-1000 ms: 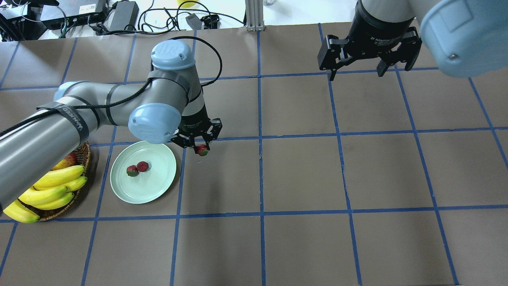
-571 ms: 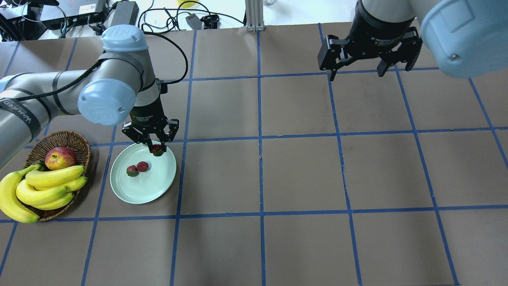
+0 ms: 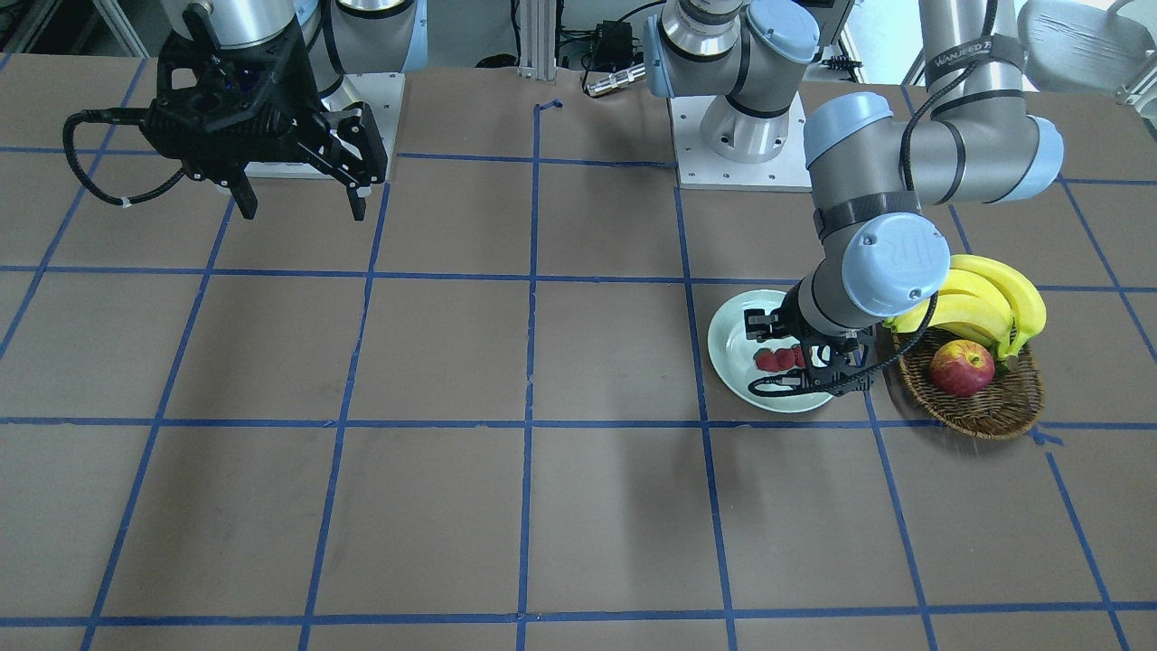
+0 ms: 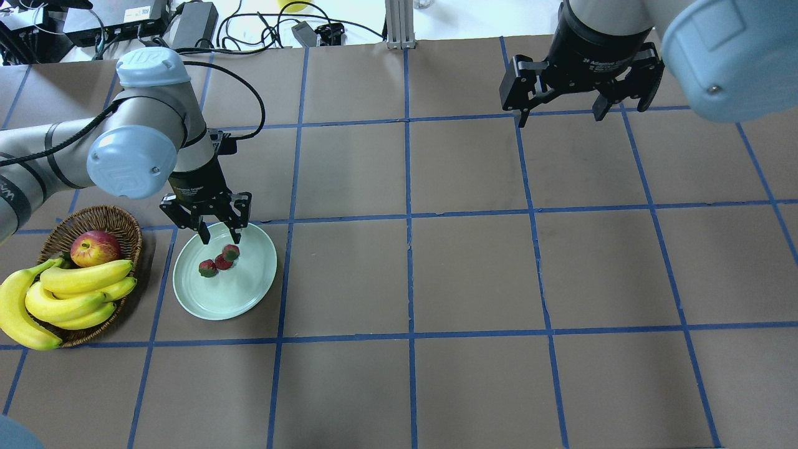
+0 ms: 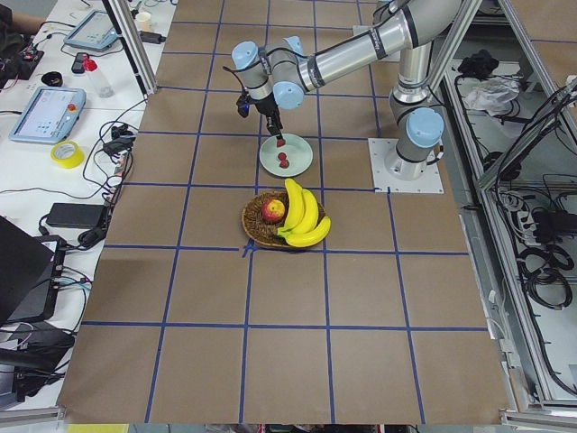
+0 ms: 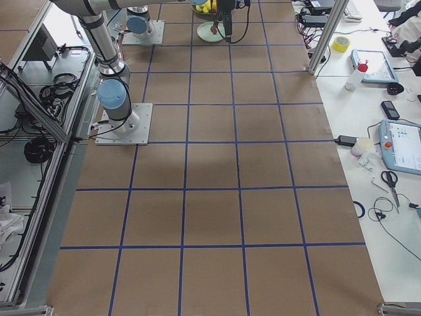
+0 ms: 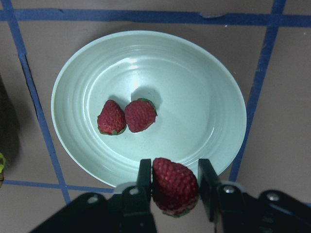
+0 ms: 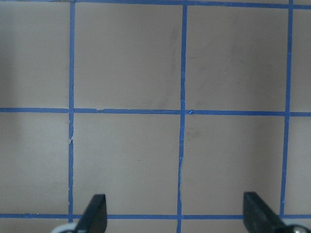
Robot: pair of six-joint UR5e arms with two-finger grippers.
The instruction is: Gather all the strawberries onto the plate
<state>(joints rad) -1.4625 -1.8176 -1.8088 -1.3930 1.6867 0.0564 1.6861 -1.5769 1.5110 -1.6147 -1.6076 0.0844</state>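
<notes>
The pale mint plate [image 4: 246, 290] lies left of centre, next to the basket. Two strawberries [image 4: 207, 268] [image 4: 223, 262] rest side by side on it, also seen in the left wrist view [image 7: 111, 118] [image 7: 141, 115]. My left gripper [image 4: 221, 241] hangs over the plate's far rim with its jaws a little apart. The third strawberry [image 4: 230, 251] sits just under its fingertips; in the wrist view it [image 7: 175, 184] fills the gap between the fingers [image 7: 145, 174]. My right gripper [image 4: 561, 118] is open and empty, high over the far right of the table.
A brown wicker basket [image 4: 100, 214] left of the plate holds a red-yellow apple [image 4: 95, 247] and a bunch of bananas [image 4: 68, 293]. Cables and power boxes [image 4: 187, 25] lie beyond the table's far edge.
My left arm swung left, carrying the third strawberry from right of the plate to over its far rim. Its jaws have spread, and the strawberry now hangs below the fingertips. The right arm held still.
</notes>
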